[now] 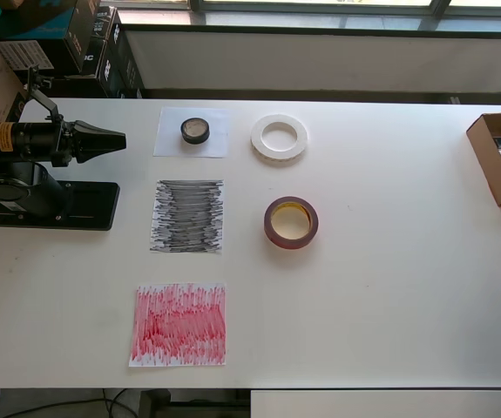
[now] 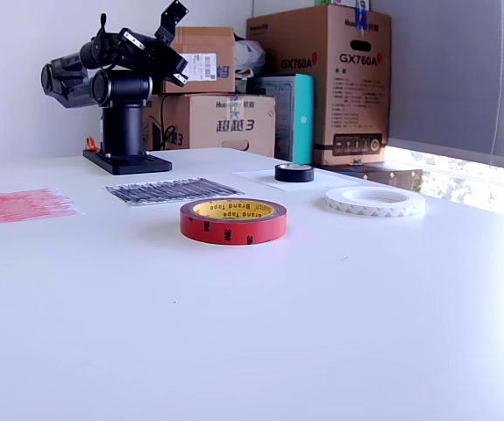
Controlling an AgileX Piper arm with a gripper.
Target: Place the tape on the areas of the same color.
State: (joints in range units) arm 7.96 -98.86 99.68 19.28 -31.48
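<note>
Overhead view: gripper [image 1: 115, 138] folded at upper left, jaws drawn together, gripping nothing, tip pointing frame-right. Black tape [image 1: 195, 131] lies straight ahead along that line, nearest roll, sitting on the white sheet [image 1: 170, 135]. Black sheet [image 1: 187, 216] lies directly below it. White tape [image 1: 279, 138] and red tape [image 1: 290, 222] lie further right, on bare table [image 1: 389, 261].

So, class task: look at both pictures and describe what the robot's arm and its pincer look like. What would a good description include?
The arm is all black, built from rounded cylindrical segments, on a flat black rectangular base plate. A small yellow-orange label sits on one segment in the overhead view. The pincer tapers to a dark, pointed tip. Something small and orange shows beside the base.
</note>
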